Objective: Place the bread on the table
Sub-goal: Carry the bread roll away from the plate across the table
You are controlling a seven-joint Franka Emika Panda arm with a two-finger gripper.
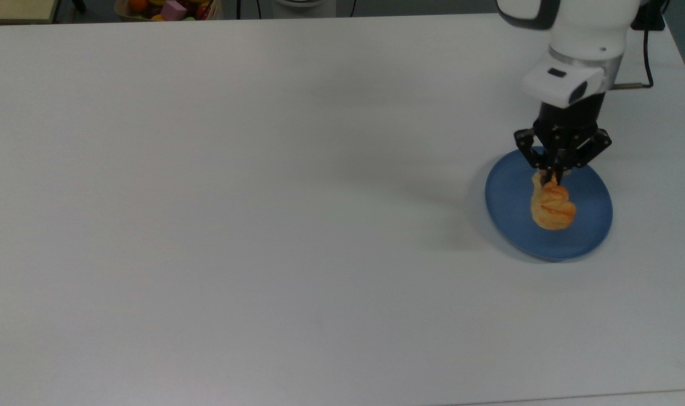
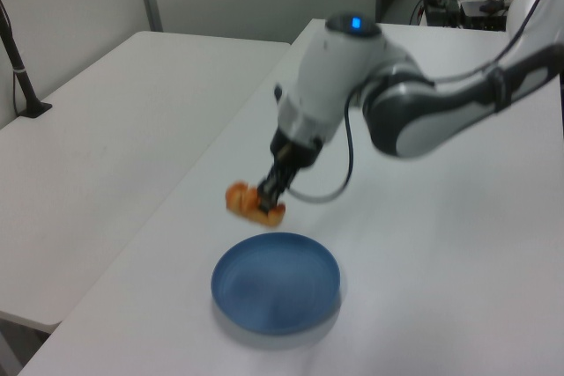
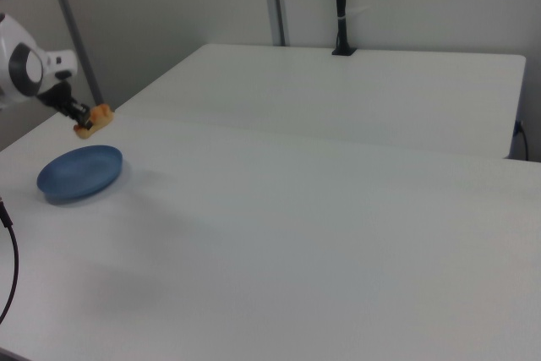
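Bread's in the air, hanging off the end effector above the plate.

The end effector (image 1: 556,172) pinches one end of the bread (image 1: 552,206), long axis extending roughly level away from the fingers, clear above the blue plate (image 2: 276,283); bare counter (image 1: 263,197) stretches toward the top view's left.

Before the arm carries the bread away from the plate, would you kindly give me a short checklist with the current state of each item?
1. Bread held by the tool: ok, pinched at one end.
2. Bread lifted clear of the blue plate: ok, the left view and right view show a gap beneath it.
3. Grip secure: cannot tell; the bread hangs off to one side of the fingers.
4. Plate flat on the table: ok.
5. Open table surface for set-down: ok, the wide white area toward the top view's left.
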